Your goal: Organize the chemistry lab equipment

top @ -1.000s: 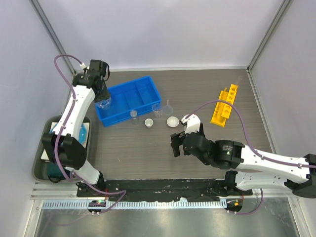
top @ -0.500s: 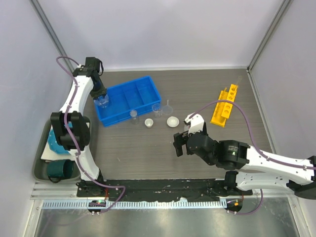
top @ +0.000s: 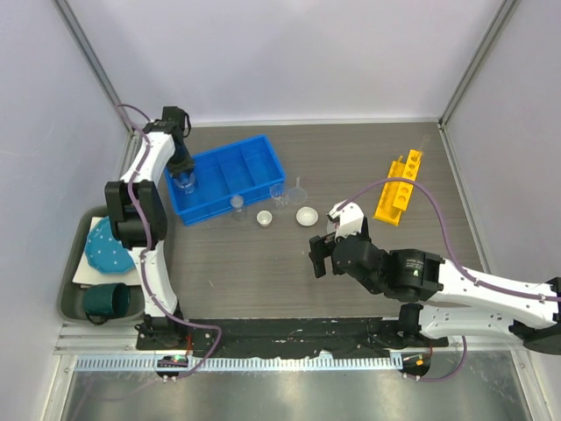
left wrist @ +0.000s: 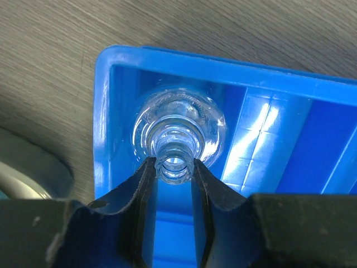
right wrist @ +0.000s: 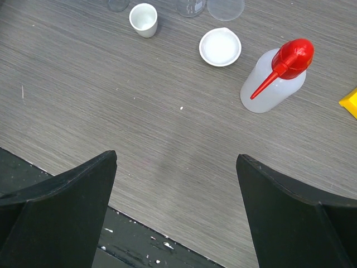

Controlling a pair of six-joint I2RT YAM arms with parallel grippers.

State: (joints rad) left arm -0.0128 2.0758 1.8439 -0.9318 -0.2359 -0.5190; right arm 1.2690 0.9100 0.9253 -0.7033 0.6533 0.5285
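Note:
In the left wrist view my left gripper is shut on the neck of a clear glass flask, which hangs upright inside the left end compartment of the blue bin. From above, the flask is at the bin's left end. My right gripper stands open above bare table. Beyond it are a white round dish, a small white cup and a red-capped squeeze bottle. A beaker, a funnel and a vial stand by the bin. The yellow rack lies at the right.
A grey tray at the table's left edge holds a teal dotted plate and a dark teal mug. Enclosure walls stand close at the left, back and right. The black base rail runs along the near edge.
My left elbow has drawn back toward the back wall, uncovering the teal plate, while the flask stays at the bin's left end. The right arm has shifted slightly right.

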